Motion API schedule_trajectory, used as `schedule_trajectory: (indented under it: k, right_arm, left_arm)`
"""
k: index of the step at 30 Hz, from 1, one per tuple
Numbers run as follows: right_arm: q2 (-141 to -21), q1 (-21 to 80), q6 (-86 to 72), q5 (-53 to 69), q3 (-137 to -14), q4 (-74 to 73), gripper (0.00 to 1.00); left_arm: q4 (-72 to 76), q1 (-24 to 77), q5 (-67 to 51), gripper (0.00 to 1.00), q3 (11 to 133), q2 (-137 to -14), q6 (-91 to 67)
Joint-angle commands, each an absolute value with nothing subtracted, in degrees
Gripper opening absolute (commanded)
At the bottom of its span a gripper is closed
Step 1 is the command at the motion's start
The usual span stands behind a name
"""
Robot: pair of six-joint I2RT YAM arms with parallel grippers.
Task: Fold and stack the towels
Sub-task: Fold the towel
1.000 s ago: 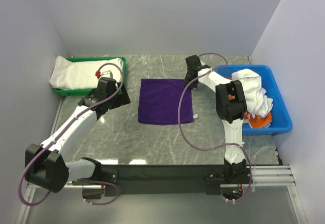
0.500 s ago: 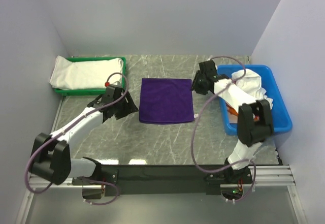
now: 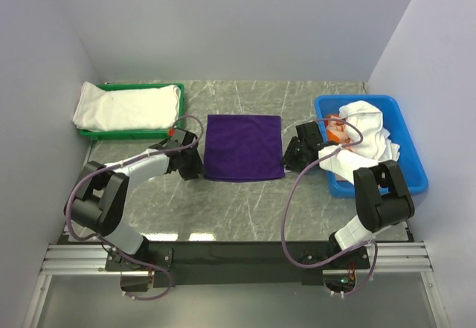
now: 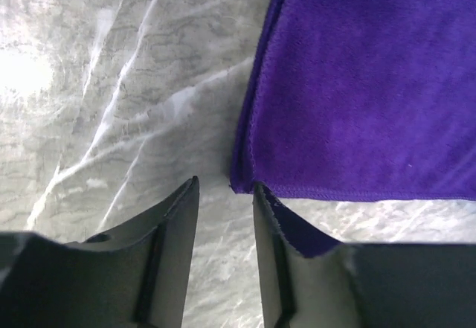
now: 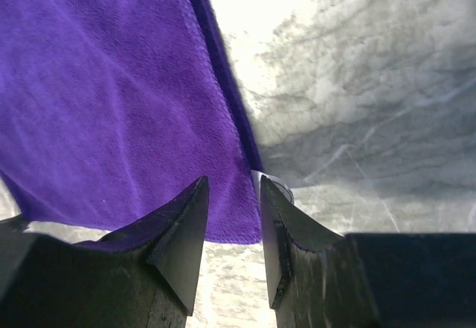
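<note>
Purple towel (image 3: 243,146) lies flat in the middle of the bench (image 3: 238,209), its near edge running crosswise between my two arms. I have the left claw (image 4: 225,190) at the near-left corner and the right claw (image 5: 233,194) at the near-right. Each is partly spread, with the corner at its mouth and nothing pinched yet. Each arm is nearest its own corner, so I judge the fold goes toward the far edge.

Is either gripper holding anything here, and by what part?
Nothing yet. The purple towel lies flat; the left gripper straddles its near-left corner, the right gripper its near-right corner, jaws open.
</note>
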State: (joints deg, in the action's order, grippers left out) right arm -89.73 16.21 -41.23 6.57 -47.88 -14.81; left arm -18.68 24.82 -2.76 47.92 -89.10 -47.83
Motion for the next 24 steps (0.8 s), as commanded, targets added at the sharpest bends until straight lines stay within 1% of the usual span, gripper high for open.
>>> schedule_trajectory:
  k: [1,14,24]
  right_arm:
    - [-87.80,16.17,-42.71,7.12,-46.68,-10.72,0.41]
    - [-85.43,16.26,-42.54,6.68,-43.59,-12.31,0.41]
    - [-86.92,16.52,-42.71,8.79,-43.77,-11.86,0.39]
  left_arm:
    - [-16.52,25.49,-1.85,0.39,50.27,-90.17,-48.52]
    - [-17.23,26.72,-0.79,0.39,52.03,-91.49,-48.08]
    - [-17.49,26.81,-0.70,0.39,52.21,-92.02,-47.81]
